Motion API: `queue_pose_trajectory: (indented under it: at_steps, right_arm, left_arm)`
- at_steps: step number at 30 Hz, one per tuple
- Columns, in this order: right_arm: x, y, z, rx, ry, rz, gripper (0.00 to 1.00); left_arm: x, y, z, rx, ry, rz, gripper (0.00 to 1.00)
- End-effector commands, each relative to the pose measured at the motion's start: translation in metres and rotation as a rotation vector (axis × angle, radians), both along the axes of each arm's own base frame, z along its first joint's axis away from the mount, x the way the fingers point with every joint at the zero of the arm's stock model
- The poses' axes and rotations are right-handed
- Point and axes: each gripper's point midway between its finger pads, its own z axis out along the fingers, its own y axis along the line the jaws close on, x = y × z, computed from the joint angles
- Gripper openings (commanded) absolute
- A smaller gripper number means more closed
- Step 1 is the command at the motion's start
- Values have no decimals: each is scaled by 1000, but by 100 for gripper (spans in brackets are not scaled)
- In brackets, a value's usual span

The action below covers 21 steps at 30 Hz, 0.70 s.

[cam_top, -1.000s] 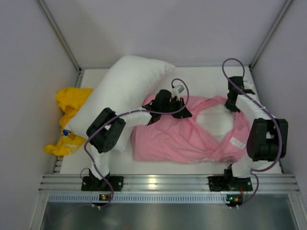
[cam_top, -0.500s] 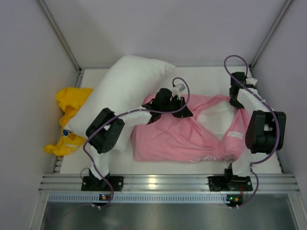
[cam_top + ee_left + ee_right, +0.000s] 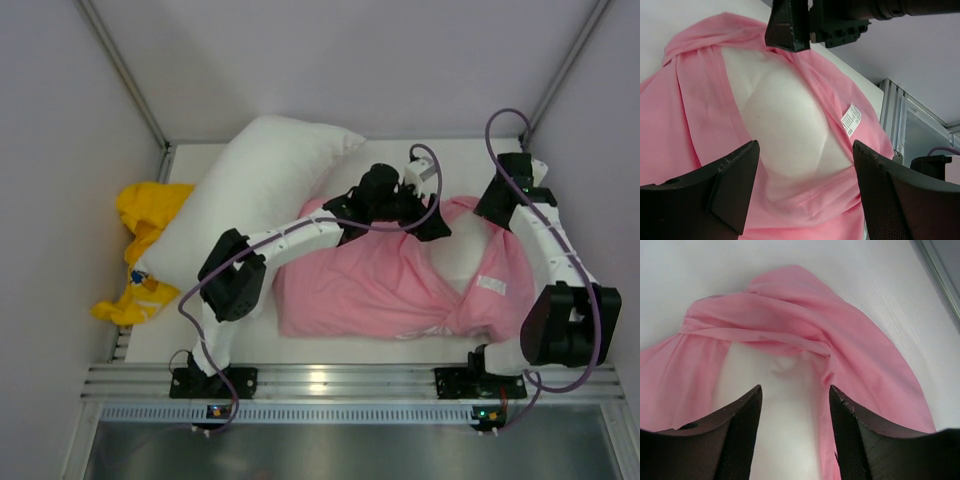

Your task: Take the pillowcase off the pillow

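Well, both my left gripper (image 3: pixel 805 167) and right gripper (image 3: pixel 795 405) hang wide open, empty, over the pink pillowcase (image 3: pixel 360 285) on the table (image 3: pixel 410 155), its white pillow (image 3: pixel 785 125) bulging from the mouth; soft, slippery fabric, so I'd pinch the bunched hem (image 3: pixel 765 337)

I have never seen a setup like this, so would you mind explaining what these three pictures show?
The left arm and right arm are robot limbs bolted at the near edge of the table. The wide picture looks down from above. The two close-ups come from cameras on the wrists. On the table lie a pink pillowcase with a white pillow showing through its opening, a second white pillow and a yellow cloth. The left tool and right tool are both open at that opening, holding nothing.
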Motion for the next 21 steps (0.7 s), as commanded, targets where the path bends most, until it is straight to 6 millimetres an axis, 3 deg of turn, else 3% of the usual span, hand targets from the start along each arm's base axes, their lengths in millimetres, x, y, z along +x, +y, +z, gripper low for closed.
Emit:
queue_pose_trajectory:
  at_steps: [1, 6, 12, 21]
  right_arm:
    - [-8, 4, 25, 18, -30, 13, 54]
    - [-15, -2, 15, 5, 14, 10, 55]
    - [-21, -19, -6, -50, 91, -35, 55]
    - [13, -38, -37, -78, 195, -26, 54]
  left_arm:
    - [9, -12, 6, 0, -40, -18, 79]
    - [3, -31, 0, 1, -6, -48, 78]
    - [-2, -38, -8, 4, 21, -72, 77]
    - [-14, -44, 3, -13, 12, -113, 77]
